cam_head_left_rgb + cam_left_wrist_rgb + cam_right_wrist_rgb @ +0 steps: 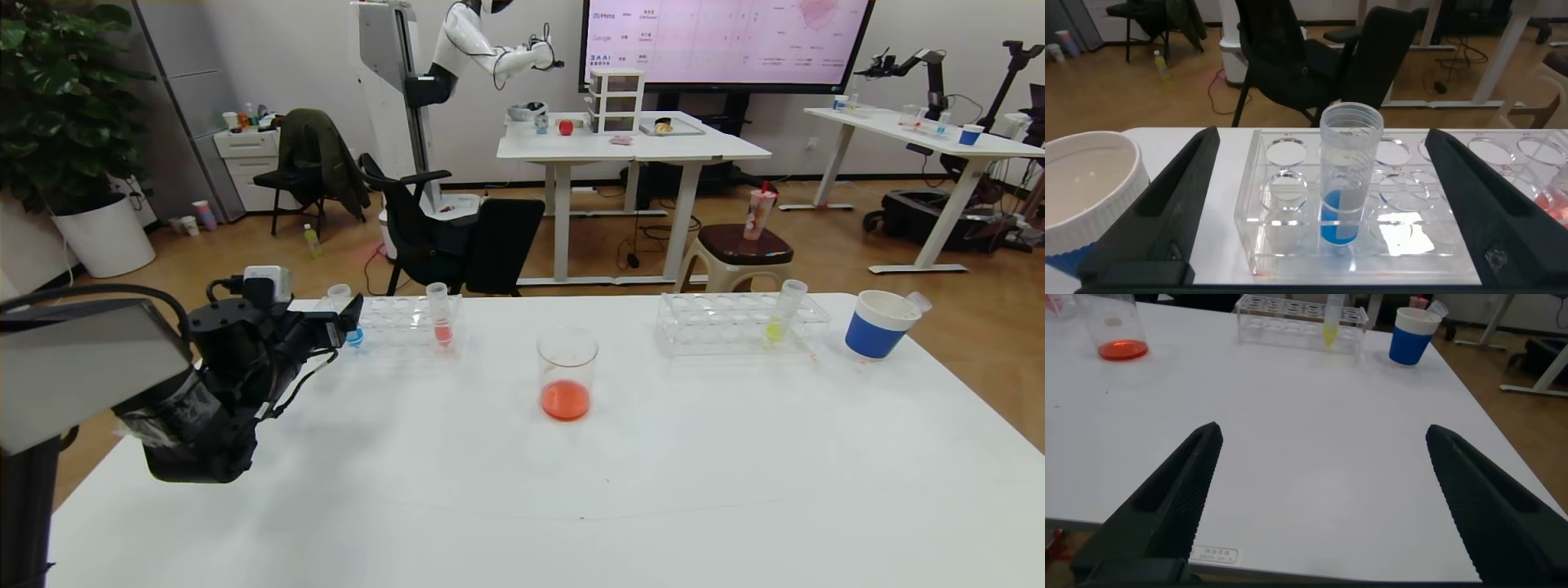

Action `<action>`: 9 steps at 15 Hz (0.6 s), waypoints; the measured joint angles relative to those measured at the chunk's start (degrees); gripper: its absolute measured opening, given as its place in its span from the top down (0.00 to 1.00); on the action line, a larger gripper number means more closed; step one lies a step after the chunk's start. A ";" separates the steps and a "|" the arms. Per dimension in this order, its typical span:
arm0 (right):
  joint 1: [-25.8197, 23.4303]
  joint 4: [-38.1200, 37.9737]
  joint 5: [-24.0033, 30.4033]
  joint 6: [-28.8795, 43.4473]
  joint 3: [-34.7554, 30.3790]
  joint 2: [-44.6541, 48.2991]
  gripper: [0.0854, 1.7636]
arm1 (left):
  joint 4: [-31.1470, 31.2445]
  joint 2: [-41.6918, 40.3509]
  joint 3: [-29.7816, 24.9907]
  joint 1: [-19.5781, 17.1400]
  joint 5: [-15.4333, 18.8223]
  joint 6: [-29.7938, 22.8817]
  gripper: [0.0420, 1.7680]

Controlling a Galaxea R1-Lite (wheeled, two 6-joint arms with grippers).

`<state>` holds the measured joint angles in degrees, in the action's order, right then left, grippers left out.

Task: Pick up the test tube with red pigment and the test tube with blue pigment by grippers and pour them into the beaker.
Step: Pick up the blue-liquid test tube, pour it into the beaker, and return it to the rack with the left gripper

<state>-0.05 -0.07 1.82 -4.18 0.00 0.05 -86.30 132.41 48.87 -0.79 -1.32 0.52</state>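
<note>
Writing: the far wall screen (727,41) carried logos and rows of text, too small to read for sure; a small white label sat at the table's near edge in the right wrist view, its print unreadable.
Racks: two clear tube racks, one at the left (400,320), one at the right (739,321), both along the far side of the white table (522,490).
Tubes: three standing, counted across the head view. The test tube with blue pigment (1346,175) stood upright in the left rack's near row; a tube with red liquid (441,314) stood in the same rack, toward the beaker; a yellow-green tube (784,312) leaned in the right rack.
Beaker: one, the beaker (566,374), upright at mid-table between the racks, orange-red liquid already in its bottom.
Cups: two white paper cups with blue sleeves, one (878,324) right of the right rack, one (1082,204) just beside the left rack.
Left gripper: the left gripper (1323,204) was spread wide, fingers either side of the blue tube, touching nothing.
Right gripper: the right gripper (1319,498) hung over bare table, jaws wide apart, nothing between them.
In the way: the left arm hid the left rack's outer end from the head view.
</note>
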 joint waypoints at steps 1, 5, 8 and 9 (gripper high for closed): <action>0.00 -0.02 0.00 0.00 0.00 0.00 0.02 | 0.85 1.16 2.19 0.13 0.00 0.07 0.01; 0.00 -0.02 0.00 0.02 0.00 0.00 0.02 | 3.75 5.18 9.86 0.50 -0.06 0.07 0.01; 0.00 -0.02 0.00 0.00 0.00 0.00 0.02 | 3.80 6.42 11.15 0.50 -0.06 0.11 0.01; 0.00 -0.02 0.00 0.02 0.00 0.00 0.02 | 3.69 6.69 11.29 0.50 -0.06 0.11 0.01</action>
<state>-0.05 -0.10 1.82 -4.16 0.00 0.05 -82.60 139.11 60.16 -0.29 -1.38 0.63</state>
